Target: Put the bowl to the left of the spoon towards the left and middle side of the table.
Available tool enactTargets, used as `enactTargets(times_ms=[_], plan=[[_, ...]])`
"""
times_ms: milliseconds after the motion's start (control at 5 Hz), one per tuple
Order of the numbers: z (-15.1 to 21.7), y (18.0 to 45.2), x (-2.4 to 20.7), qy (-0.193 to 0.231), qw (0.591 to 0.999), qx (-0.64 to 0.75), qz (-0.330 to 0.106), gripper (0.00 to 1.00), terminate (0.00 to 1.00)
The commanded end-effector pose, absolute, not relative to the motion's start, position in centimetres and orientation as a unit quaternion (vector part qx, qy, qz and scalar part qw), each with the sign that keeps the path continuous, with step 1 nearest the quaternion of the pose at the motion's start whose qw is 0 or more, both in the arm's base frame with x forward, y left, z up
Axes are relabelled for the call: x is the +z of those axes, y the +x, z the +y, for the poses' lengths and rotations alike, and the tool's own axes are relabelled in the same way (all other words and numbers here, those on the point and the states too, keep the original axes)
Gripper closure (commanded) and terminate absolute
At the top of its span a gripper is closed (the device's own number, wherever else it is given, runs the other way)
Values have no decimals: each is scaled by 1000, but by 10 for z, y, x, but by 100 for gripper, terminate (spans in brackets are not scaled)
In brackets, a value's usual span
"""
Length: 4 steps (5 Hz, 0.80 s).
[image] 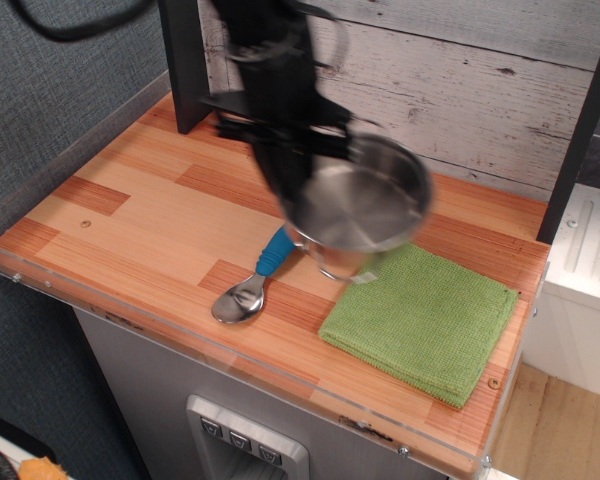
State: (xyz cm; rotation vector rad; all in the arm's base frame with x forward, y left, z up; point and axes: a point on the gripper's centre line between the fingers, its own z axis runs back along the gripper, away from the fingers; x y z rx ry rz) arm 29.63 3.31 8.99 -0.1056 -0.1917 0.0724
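We see the stainless-steel bowl (365,205) hanging in the air, tilted toward us, over the upper part of the spoon's blue handle and the far corner of the green cloth (423,320), lifted, we judge, so it can pass over the spoon (255,280) to the bare left-middle of the wooden table (130,220). The black gripper (292,190) (motion-blurred) reaches down from above, closed on the bowl's left rim, arm nearly vertical.

mock kitchen: plank countertop (160,215), acrylic rim, plank backdrop (480,80).
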Motion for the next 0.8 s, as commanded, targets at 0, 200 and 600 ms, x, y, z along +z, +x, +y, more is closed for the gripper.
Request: enactTargets(times_ms=[0,200,600], plan=[[113,296,88,-35,986,125,-107,100,0],[153,295,72,-34,980,168,-96,100,0],[190,289,44,-14,973,215,-78,100,0]])
